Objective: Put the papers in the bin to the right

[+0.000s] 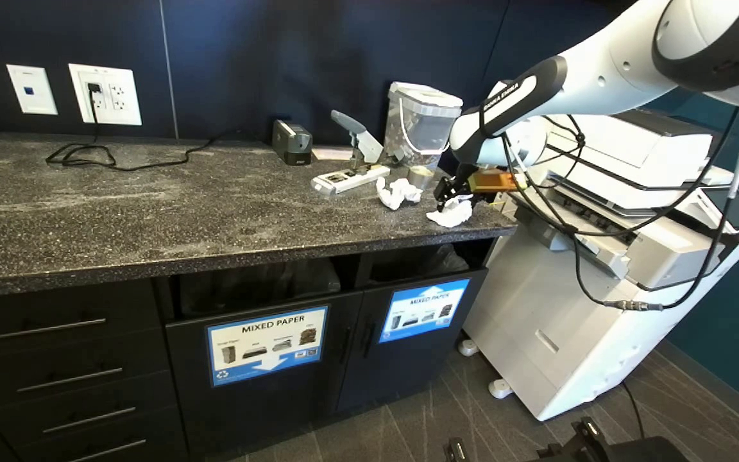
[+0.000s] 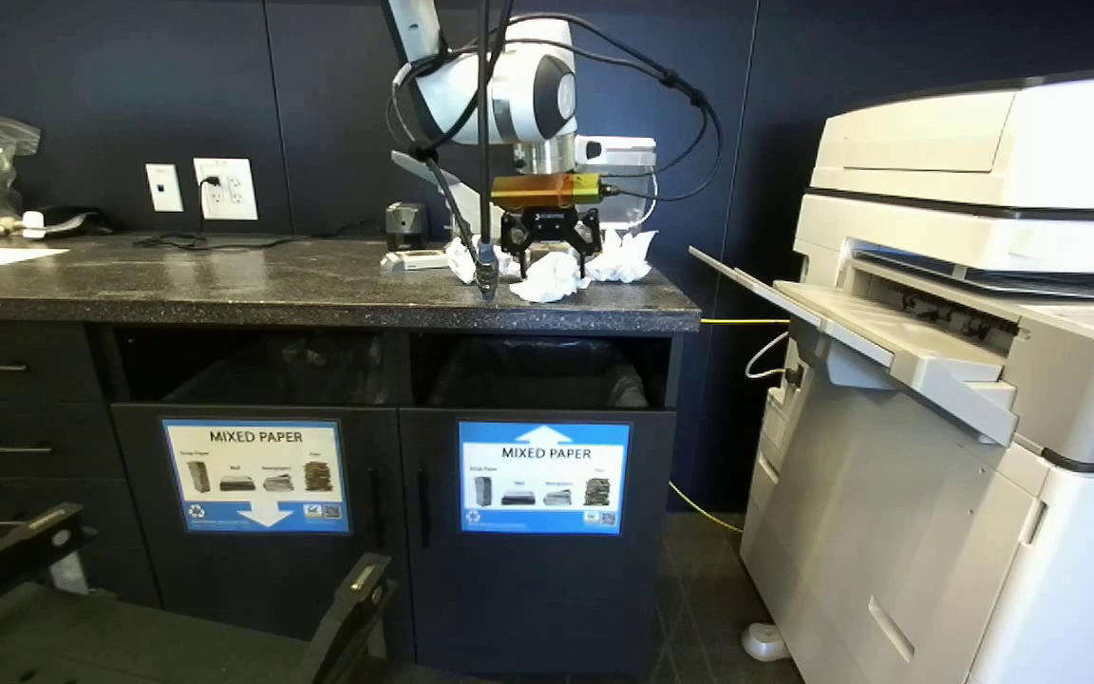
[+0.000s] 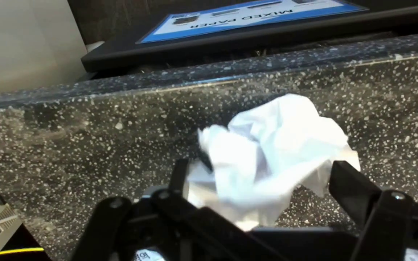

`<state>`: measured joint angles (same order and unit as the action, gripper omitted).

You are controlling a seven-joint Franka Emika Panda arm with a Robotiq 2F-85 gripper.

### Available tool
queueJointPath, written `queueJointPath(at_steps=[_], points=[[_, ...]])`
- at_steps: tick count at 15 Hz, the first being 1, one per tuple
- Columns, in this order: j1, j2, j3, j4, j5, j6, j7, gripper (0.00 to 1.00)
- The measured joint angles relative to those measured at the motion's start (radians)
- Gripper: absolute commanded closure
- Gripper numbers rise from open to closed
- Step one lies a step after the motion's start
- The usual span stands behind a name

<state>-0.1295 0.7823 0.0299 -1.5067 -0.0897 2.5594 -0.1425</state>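
Left bin (image 2: 253,570): not the target, as I read the task; its slot sits right beside that of the right bin (image 2: 533,598), so a drift this way could drop paper in the wrong place.
Stapler (image 1: 350,179): farther back on the surface (image 1: 100,237); probably off the route, though it leaves less spare room for reaching the left paper (image 2: 462,261).
Left paper: on the surface, to be moved; in an exterior view a dark cable (image 2: 484,123) hangs beside or across it, how close I cannot tell.
Hand (image 2: 553,271): spread, straddling the front paper (image 3: 278,156), with nothing pinched as far as the wrist view shows; whether either side touches it I cannot tell.
Front paper: on the surface, near the front edge but not over it; likely first to go. It needs gripping and lifting, and forward over that edge looks the roomiest way out.
Right bin: under the surface, below the front paper; its slot shows a liner (image 2: 537,366) and no paper I can see, the bottom being hidden. None counts as delivered; all three in sight are left. The slot faces forward under the overhang, so the hand would have to come out, down, then in.
Right paper (image 2: 625,256): on the surface, behind and right of the front paper, near the right end; to be moved, and a nudge could push it off.
Printer (image 2: 889,532): beyond the surface's right end, its tray (image 2: 889,328) jutting toward it; the gap, crossed by a yellow cable (image 2: 745,321), looks a poor place to swing.
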Motion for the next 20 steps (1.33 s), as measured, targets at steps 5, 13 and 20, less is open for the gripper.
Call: queueJointPath(at_steps=[5,13,20], points=[[-0.001,0.040,-0.001,0.030,0.001,-0.004,0.000,0.00],[-0.002,0.057,-0.002,0.063,0.001,-0.029,0.001,0.04],[-0.002,0.057,-0.002,0.071,0.001,-0.044,0.000,0.62]])
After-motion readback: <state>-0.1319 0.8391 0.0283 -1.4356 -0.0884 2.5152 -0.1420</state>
